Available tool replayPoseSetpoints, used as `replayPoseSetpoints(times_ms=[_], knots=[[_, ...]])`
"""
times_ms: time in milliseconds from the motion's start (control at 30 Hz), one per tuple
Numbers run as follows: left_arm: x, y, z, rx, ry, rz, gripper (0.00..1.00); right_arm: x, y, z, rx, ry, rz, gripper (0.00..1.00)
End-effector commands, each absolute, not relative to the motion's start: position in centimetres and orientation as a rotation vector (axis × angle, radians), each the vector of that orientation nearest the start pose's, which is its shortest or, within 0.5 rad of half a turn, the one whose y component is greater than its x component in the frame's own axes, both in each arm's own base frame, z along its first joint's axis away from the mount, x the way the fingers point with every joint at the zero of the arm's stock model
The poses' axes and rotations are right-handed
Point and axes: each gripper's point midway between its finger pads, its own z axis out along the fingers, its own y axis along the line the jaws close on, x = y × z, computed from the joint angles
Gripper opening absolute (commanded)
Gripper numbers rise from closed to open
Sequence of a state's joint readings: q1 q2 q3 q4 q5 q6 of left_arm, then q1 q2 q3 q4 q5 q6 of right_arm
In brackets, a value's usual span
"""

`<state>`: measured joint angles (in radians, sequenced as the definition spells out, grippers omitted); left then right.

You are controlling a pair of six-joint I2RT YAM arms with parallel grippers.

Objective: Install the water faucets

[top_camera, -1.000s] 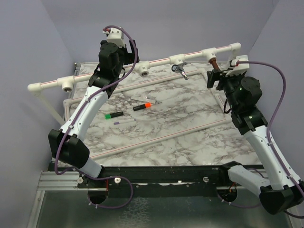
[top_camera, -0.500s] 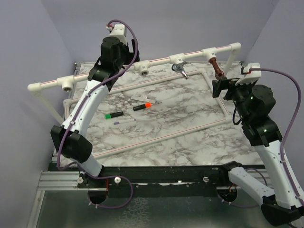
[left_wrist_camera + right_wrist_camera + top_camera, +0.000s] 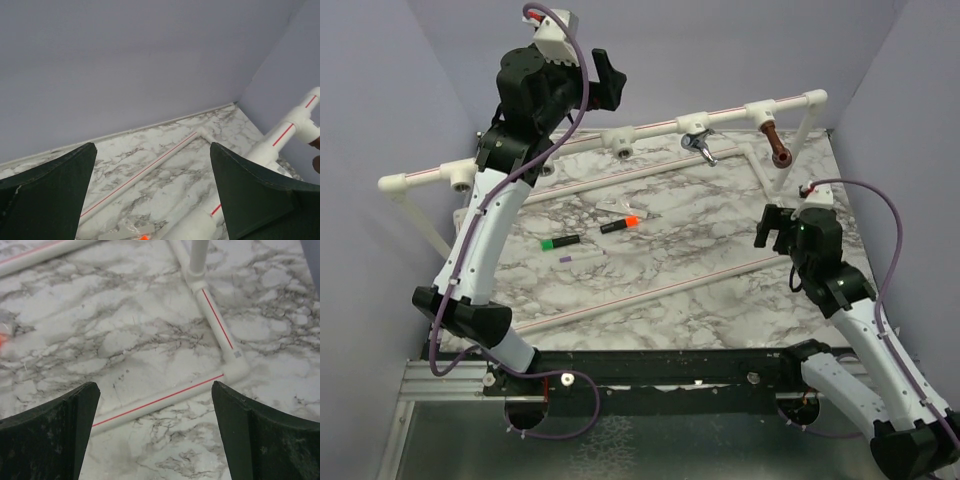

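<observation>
The copper-coloured water faucet hangs from the right tee of the raised white pipe. The chrome water faucet hangs from the tee beside it. My left gripper is held high above the pipe's middle, open and empty; its wrist view shows mostly the back wall between the fingers, with marble and white pipe below. My right gripper hovers open over the right side of the table, well short of the copper faucet, with nothing between its fingers.
Two bare tee fittings sit further left on the raised pipe. An orange-capped marker and a green-capped marker lie mid-table. A flat white pipe frame runs along the marble under my right gripper.
My right gripper opened wide, left the copper faucet and drew back toward the near side. My left arm rose from beside the pipe to well above it.
</observation>
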<state>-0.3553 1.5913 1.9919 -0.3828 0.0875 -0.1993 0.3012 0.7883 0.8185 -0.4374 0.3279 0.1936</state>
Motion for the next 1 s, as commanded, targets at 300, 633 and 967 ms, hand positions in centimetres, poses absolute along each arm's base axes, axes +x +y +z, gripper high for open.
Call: replayPoseSetpoints(times_ms=[300, 633, 967], knots=[[34.8, -21.9, 52.6, 0.369, 1.419, -0.864, 0.97, 32.4, 3.3, 14.6, 0.150, 2.016, -0.127, 1.00], [32.5, -21.5, 47.3, 0.392, 1.504, -0.852, 0.97, 34.5, 1.8, 13.8, 0.076, 1.775, -0.252, 1.00], [29.6, -21.3, 47.1, 0.468, 1.504, -0.670, 0.97, 36.0, -0.8, 11.4, 0.167, 1.621, -0.354, 1.00]])
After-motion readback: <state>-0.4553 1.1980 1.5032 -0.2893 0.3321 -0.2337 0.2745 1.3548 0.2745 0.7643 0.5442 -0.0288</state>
